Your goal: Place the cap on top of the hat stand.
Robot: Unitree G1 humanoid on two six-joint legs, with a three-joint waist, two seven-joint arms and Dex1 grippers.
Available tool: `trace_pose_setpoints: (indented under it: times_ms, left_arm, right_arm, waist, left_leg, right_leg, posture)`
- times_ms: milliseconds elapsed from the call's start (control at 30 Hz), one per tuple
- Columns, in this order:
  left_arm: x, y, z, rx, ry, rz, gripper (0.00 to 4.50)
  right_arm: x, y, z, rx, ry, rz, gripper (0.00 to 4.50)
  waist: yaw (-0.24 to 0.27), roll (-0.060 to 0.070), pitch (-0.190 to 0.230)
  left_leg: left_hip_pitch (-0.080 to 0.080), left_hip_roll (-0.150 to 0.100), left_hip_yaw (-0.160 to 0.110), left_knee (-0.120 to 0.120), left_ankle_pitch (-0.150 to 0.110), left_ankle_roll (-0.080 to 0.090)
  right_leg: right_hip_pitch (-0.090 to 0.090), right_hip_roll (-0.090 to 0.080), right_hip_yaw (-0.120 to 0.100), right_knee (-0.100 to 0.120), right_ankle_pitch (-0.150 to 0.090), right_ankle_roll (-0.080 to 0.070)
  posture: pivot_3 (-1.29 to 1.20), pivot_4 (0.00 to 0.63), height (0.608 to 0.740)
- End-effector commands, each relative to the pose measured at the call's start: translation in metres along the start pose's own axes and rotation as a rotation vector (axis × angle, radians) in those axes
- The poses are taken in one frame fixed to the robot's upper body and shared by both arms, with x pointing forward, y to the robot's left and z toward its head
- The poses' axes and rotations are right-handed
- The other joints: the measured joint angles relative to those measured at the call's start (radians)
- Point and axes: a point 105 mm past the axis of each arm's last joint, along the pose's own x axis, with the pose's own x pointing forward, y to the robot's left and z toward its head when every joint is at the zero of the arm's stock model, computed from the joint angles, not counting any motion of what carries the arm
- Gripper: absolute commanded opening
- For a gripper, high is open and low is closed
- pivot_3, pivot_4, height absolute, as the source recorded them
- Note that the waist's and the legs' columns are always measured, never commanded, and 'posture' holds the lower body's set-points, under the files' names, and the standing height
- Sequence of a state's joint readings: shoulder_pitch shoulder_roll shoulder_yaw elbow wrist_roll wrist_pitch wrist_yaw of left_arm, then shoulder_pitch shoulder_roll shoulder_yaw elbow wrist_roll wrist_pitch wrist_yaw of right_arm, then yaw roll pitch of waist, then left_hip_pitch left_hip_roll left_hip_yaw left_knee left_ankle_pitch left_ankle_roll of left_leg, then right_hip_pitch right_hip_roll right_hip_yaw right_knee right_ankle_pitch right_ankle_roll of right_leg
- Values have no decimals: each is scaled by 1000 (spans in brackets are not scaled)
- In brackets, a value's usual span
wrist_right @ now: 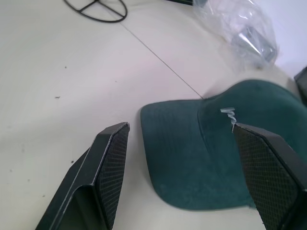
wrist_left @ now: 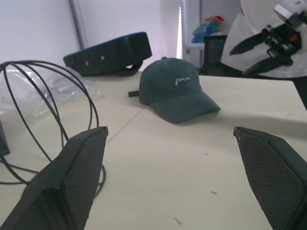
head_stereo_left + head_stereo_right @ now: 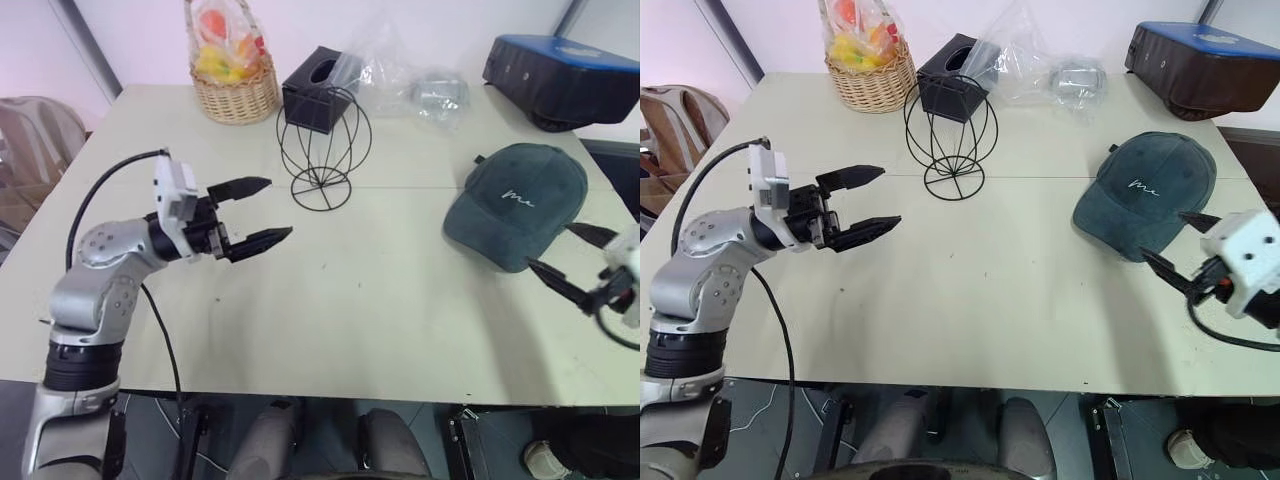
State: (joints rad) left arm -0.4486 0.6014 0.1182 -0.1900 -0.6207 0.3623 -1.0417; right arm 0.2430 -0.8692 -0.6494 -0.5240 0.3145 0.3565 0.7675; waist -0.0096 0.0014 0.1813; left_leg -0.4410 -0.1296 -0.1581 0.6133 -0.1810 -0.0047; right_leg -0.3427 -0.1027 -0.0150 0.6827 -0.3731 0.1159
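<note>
Tissue box (image 3: 318, 90) partly behind hat stand (image 3: 323, 150), basket (image 3: 236, 92) handle cropped

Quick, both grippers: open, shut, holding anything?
Left gripper: open, holding nothing.
Right gripper: open, holding nothing, just short of the cap.

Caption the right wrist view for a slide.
Open right gripper poised at the brim of the cap lying on the table.

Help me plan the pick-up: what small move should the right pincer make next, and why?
Probably ease the right pincer forward until its open fingers straddle the brim of the cap, then close. The cap lies flat on the table, held by nothing, its brim just ahead of the pincer, and the hat stand is bare.
</note>
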Motion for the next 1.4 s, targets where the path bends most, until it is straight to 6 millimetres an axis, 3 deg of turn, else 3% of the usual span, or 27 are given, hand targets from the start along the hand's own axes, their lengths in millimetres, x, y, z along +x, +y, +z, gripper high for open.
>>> trace_pose_setpoints:
  times_ms: [33,200,367,633,1167,1400]
  left_arm:
    - [7,-2,5,27,-26,-29,4423]
    - [10,-2,3,26,-34,-33,4423]
    - [11,-4,2,24,-38,-36,4423]
    - [9,-5,2,26,-38,-29,4423]
    - [5,-8,6,40,-30,-4,4423]
    - [2,-9,7,45,-20,11,4423]
  right_arm:
    - [6,-4,13,-164,-9,-74,3487]
    - [14,-1,14,-324,5,-148,3487]
    - [25,20,12,-416,-9,-197,3487]
    - [37,45,-8,-436,31,-303,3487]
    - [51,64,-49,-380,153,-332,3487]
    - [54,61,-61,-388,202,-367,3487]
  waist:
    - [0,0,0]
    - [-1,0,0]
    - [-1,0,0]
    - [-1,0,0]
    - [-4,0,0]
    - [-4,0,0]
  left_leg:
    - [0,0,0,0,0,0]
    - [0,0,0,0,1,-2]
    - [0,0,0,0,2,-4]
    - [0,0,0,-1,4,-6]
    - [1,0,0,-1,4,-6]
    - [1,0,0,-1,4,-7]
  right_leg:
    - [0,0,0,0,0,0]
    - [0,0,0,0,0,0]
    - [0,0,0,0,0,0]
    - [-1,1,1,0,0,0]
    - [-1,2,2,2,0,0]
    - [-1,2,3,2,0,0]
  posture:
    - [0,150,740]
    - [0,150,740]
    - [0,150,740]
    - [0,150,740]
    - [0,150,740]
    - [0,150,740]
